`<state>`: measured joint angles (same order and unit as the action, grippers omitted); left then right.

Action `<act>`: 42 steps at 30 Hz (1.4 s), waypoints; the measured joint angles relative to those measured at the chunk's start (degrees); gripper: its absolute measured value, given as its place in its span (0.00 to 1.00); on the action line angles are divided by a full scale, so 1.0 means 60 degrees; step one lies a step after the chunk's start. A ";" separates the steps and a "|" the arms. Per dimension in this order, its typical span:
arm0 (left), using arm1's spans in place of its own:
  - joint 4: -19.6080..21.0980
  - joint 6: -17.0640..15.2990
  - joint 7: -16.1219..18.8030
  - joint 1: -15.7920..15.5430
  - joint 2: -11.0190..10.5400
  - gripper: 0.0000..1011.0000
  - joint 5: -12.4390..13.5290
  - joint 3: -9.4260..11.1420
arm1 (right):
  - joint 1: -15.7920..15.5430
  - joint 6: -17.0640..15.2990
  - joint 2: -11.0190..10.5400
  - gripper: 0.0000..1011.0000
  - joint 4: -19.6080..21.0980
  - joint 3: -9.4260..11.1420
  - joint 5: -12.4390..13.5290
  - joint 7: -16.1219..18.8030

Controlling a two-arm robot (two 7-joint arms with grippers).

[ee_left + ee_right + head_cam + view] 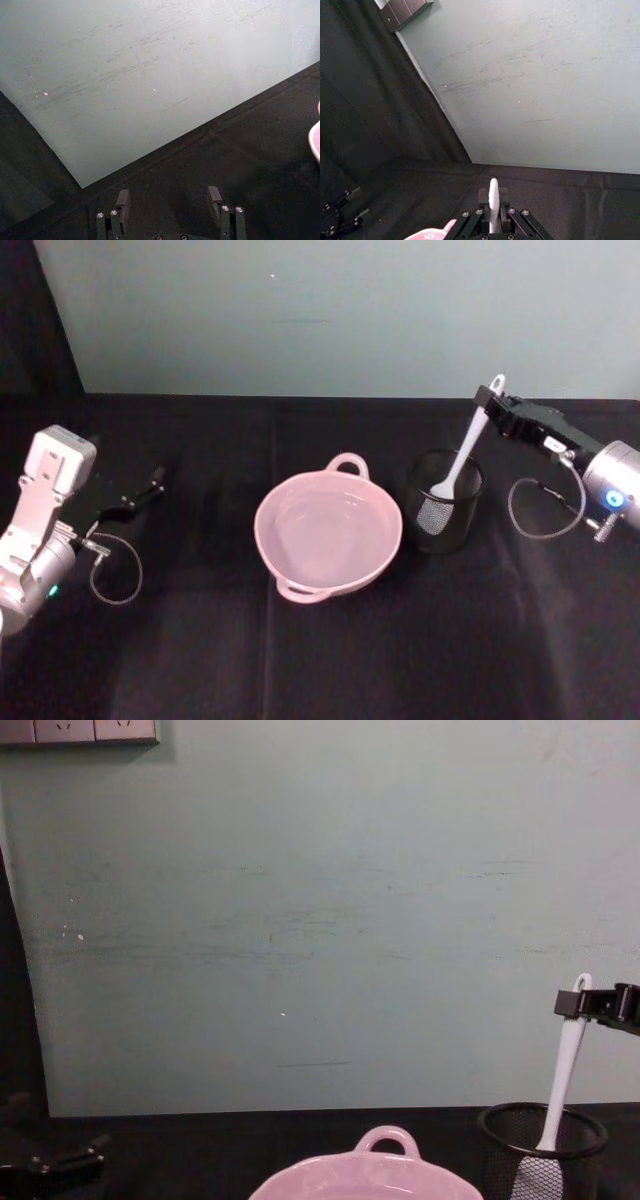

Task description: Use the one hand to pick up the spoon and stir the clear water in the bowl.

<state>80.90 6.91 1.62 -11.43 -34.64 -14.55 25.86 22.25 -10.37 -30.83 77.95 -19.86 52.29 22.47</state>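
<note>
right claw [491,400]: pinching spoon [462,456] handle near its top
spoon head: sitting inside mesh cup [444,502]
tip: being lowered into mesh cup, about to be let go
left claw [170,202]: idling wide at desk's [330,660] left

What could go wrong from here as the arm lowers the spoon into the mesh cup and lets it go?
1. The right gripper pinches the spoon only near its handle end, so the long spoon may swing or slip.
2. The spoon's head sits inside the mesh cup; if it catches the rim, the light cup might tip.
3. The cup stands close beside the pink bowl, which holds water; a knock could spill it.
The left gripper rests on the table, far off.
</note>
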 joint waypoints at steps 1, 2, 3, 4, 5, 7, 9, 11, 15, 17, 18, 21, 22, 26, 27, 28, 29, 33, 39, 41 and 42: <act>0.0000 0.0000 0.0000 0.0000 0.0000 1.00 0.0000 0.0000 | 0.0019 0.0001 0.0011 0.12 -0.0049 -0.0007 0.0006 0.0018; 0.0000 0.0000 0.0000 0.0000 0.0000 1.00 0.0000 0.0000 | 0.0034 -0.0002 0.0021 0.12 -0.0092 -0.0019 0.0016 0.0038; 0.0000 0.0000 0.0000 0.0000 0.0000 1.00 0.0000 0.0000 | 0.0038 -0.0005 0.0024 0.12 -0.0113 -0.0024 0.0024 0.0049; 0.0000 0.0000 0.0000 0.0000 0.0000 1.00 0.0001 0.0000 | 0.0041 -0.0010 0.0028 0.12 -0.0132 -0.0029 0.0034 0.0058; 0.0000 0.0000 0.0000 -0.0001 0.0000 1.00 0.0000 0.0000 | 0.0044 -0.0018 0.0031 0.12 -0.0147 -0.0033 0.0044 0.0062; 0.0000 0.0000 0.0000 0.0000 0.0000 1.00 0.0000 0.0000 | 0.0063 -0.0034 0.0044 0.12 -0.0197 -0.0046 0.0060 0.0069; 0.0000 0.0000 0.0000 0.0000 0.0000 1.00 0.0000 0.0000 | 0.0077 -0.0051 0.0056 0.12 -0.0245 -0.0059 0.0079 0.0081; 0.0000 0.0000 0.0000 0.0000 0.0000 1.00 0.0001 0.0000 | 0.0082 -0.0067 0.0061 0.12 -0.0264 -0.0062 0.0093 0.0082; 0.0000 0.0000 0.0000 0.0000 0.0000 1.00 0.0000 0.0000 | 0.0084 -0.0100 0.0072 0.12 -0.0290 -0.0066 0.0151 0.0082; 0.0000 0.0000 0.0000 0.0000 0.0000 1.00 0.0001 0.0000 | 0.0084 -0.0113 0.0073 0.12 -0.0309 -0.0066 0.0183 0.0084; 0.0000 0.0000 0.0000 0.0000 0.0000 1.00 0.0000 0.0000 | 0.0084 -0.0116 0.0073 0.12 -0.0317 -0.0068 0.0195 0.0085; 0.0000 0.0000 0.0000 0.0000 0.0000 1.00 0.0000 0.0000 | 0.0090 -0.0121 0.0073 0.12 -0.0352 -0.0080 0.0218 0.0091; 0.0000 0.0000 0.0000 0.0000 0.0000 1.00 0.0000 0.0000 | 0.0095 -0.0113 0.0080 0.12 -0.0375 -0.0086 0.0223 0.0093; 0.0000 0.0000 0.0000 0.0000 0.0000 1.00 0.0000 0.0000 | 0.0095 -0.0022 0.0080 0.12 -0.0406 -0.0098 0.0214 0.0142; 0.0000 0.0000 0.0000 0.0000 0.0000 1.00 0.0000 0.0000 | 0.0095 -0.0022 0.0080 0.12 -0.0405 -0.0098 0.0214 0.0142; 0.0000 0.0001 0.0000 0.0000 0.0000 1.00 0.0000 0.0000 | 0.0095 -0.0024 0.0079 0.12 -0.0405 -0.0097 0.0214 0.0141; 0.0000 0.0000 0.0000 0.0000 0.0000 1.00 0.0000 0.0000 | 0.0094 -0.0026 0.0079 0.12 -0.0405 -0.0098 0.0214 0.0140; 0.0000 0.0000 0.0000 0.0000 0.0000 1.00 0.0001 -0.0001 | 0.0092 -0.0034 0.0076 0.12 -0.0402 -0.0097 0.0212 0.0134; 0.0000 0.0000 0.0000 0.0000 0.0000 1.00 0.0000 0.0000 | 0.0090 -0.0048 0.0075 0.17 -0.0396 -0.0094 0.0210 0.0124; 0.0000 0.0000 0.0000 0.0000 0.0000 1.00 0.0000 0.0000 | 0.0090 -0.0056 0.0075 0.24 -0.0394 -0.0092 0.0209 0.0118; 0.0000 0.0000 0.0000 0.0000 0.0000 1.00 0.0000 -0.0001 | 0.0090 -0.0058 0.0075 0.27 -0.0393 -0.0091 0.0209 0.0116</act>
<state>80.90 6.91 1.62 -11.43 -34.65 -14.55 25.86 22.79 -10.72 -30.38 75.59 -20.41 53.55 23.17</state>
